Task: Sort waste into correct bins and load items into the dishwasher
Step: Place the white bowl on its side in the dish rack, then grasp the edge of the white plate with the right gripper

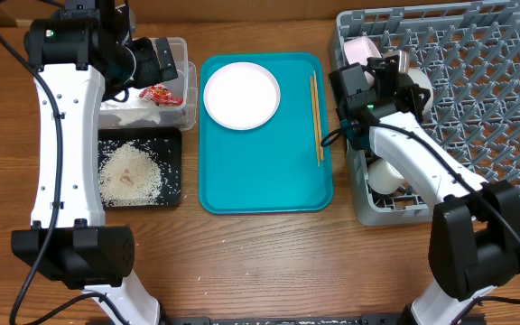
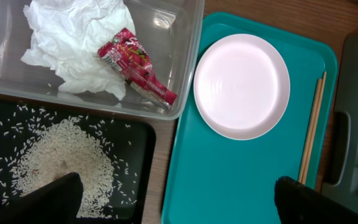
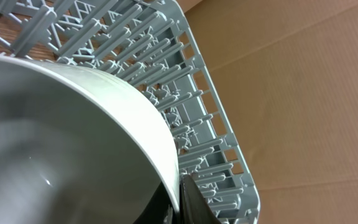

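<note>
The crumpled white napkin (image 2: 73,37) and the red-and-white wrapper (image 2: 135,65) lie in the clear tub (image 1: 186,86). Rice grains (image 2: 61,158) are heaped in the black tray (image 1: 171,181). The white plate (image 1: 241,95) and two chopsticks (image 1: 316,117) lie on the teal tray. My left gripper (image 2: 179,205) is open and empty, high above the tub and black tray. My right gripper (image 3: 180,199) is shut on the rim of the white bowl (image 3: 73,143), held over the grey dish rack (image 1: 477,108) at its left side. A white bowl (image 1: 386,176) and a white cup (image 1: 420,88) sit in the rack.
The teal serving tray (image 1: 264,181) lies between the bins and the rack. The rack's upright pegs (image 3: 185,81) stand close behind the held bowl. Bare wooden table runs along the front.
</note>
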`<state>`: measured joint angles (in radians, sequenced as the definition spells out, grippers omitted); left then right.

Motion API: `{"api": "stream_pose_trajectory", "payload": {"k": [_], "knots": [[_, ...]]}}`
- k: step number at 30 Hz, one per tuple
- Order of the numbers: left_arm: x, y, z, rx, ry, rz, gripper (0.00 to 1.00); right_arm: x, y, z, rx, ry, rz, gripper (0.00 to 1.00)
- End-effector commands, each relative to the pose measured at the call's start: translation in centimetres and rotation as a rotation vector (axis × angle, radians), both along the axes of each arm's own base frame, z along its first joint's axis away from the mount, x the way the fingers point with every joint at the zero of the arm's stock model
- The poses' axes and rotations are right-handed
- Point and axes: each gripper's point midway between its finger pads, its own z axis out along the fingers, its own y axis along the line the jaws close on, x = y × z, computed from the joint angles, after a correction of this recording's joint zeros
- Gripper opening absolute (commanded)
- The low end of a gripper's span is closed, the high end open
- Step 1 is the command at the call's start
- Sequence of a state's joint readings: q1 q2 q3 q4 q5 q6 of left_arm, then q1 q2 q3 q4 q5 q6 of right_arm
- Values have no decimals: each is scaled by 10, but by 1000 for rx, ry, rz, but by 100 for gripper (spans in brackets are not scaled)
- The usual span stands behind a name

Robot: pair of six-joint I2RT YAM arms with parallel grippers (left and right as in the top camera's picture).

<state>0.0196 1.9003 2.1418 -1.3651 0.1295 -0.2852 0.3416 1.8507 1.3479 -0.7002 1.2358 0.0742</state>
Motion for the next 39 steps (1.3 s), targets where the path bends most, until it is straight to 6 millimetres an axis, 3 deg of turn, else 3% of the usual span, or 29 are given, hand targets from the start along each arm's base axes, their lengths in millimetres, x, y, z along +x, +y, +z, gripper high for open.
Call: {"api": "stream_pose_trajectory", "payload": {"k": [1,17,20,24,31,39], "knots": [[1,0,8,10,-25,-7,100,2,6,-13,44,37,29,4],[1,0,8,10,-25,-7,100,-2,23,-15,33,69,71,5],[1,0,8,10,-25,-7,100,-2,25,-15,35,66,75,12],[1,0,8,10,-25,-7,100,-3,30,-15,33,69,87,29],[1,0,8,10,-25,-7,100,-4,52,-15,33,67,138,48],[1,0,8,10,-25,-7,100,3,110,-14,175,63,289,64]]}}
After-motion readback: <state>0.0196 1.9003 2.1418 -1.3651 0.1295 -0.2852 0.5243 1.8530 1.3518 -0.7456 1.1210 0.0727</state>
